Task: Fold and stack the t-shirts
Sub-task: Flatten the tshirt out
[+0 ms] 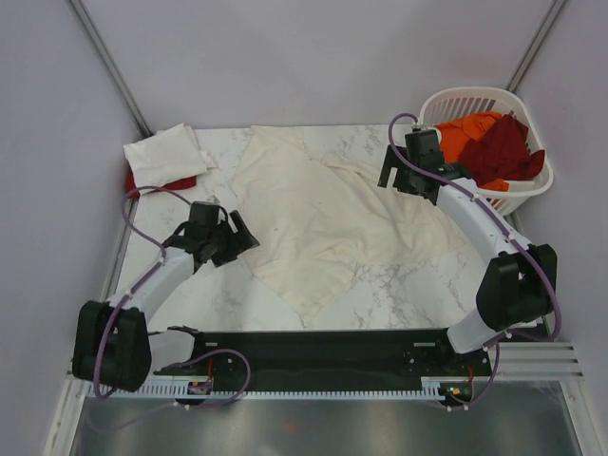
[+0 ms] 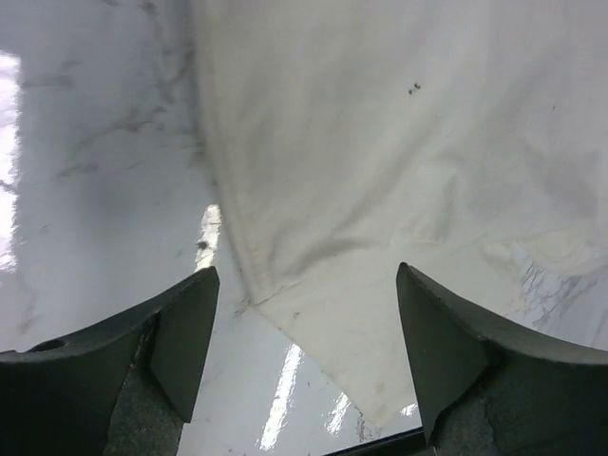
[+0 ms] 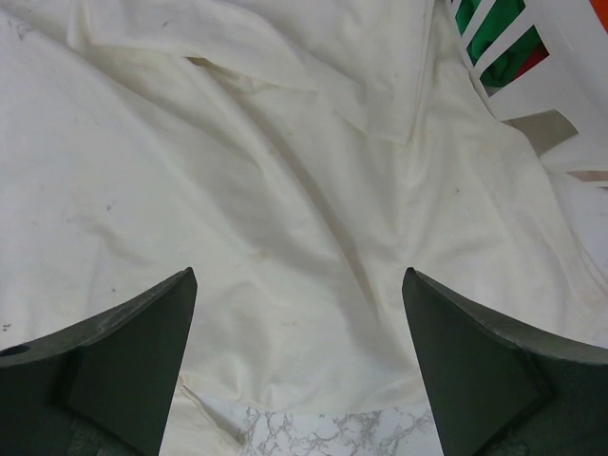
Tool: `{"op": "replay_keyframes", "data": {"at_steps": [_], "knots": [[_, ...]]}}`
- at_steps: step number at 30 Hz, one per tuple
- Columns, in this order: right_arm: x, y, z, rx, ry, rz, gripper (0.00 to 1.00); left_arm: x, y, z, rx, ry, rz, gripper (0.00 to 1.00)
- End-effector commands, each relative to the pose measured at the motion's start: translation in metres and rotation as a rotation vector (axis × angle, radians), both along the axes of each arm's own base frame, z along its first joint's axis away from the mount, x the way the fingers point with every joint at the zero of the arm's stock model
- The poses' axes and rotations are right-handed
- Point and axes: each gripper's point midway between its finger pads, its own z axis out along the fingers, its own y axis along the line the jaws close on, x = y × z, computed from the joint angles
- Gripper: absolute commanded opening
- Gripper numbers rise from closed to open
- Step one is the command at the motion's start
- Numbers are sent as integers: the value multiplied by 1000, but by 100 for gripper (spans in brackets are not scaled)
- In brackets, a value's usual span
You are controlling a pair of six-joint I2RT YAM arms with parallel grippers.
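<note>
I am seeing the large cream t-shirt [image 1: 323, 223] lying across the bench [image 1: 408, 285], long axis running diagonally to its near edge, left gripper [image 2: 306, 275] and right gripper [image 3: 299, 275] hanging released over it, only the top view showing a folded t-shirt [image 1: 166, 157] at the far-left corner.

Large cream t-shirt [image 1: 323, 228] soft matt cloth, creased, 2 dark specks, red and orange t-shirts [image 1: 494, 142] matt cloth, table [image 1: 399, 285] marble-patterned, smooth, glossy with glare, laundry basket [image 1: 521, 193] white slatted plastic, smooth, left gripper [image 2: 306, 269] fingers [image 2: 456, 351] dark, matt, finely grained, probably plastic.
</note>
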Motion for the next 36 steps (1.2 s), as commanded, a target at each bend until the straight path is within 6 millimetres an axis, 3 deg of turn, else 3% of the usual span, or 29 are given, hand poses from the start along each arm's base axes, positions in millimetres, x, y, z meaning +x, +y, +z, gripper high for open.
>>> {"op": "replay_keyframes", "data": {"at_steps": [1,3,9,16,21,28,30,33,34,36], "knots": [[8,-2,8,-19,-34,4,98,-22,43,24,-15,-11,139,84],[9,-2,2,-19,-19,6,98,-27,62,41,24,-60,189,87],[11,3,-10,-8,11,17,98,-25,48,57,-2,-97,144,85],[9,0,-8,-19,4,9,98,-46,12,7,30,45,80,83],[8,0,-7,-18,3,15,98,-38,-5,-21,51,80,74,81],[7,-1,-7,-20,3,15,98,-20,-8,-54,112,134,73,73],[7,-1,-7,-21,3,16,98,-18,-11,-56,101,135,68,66],[7,-3,-8,-25,4,10,98,-16,-15,-58,92,134,57,42],[7,-2,-8,-23,6,12,98,-15,-17,-55,88,122,51,26],[7,-3,-10,-26,12,11,98,-15,-16,-52,89,108,44,8]]}}
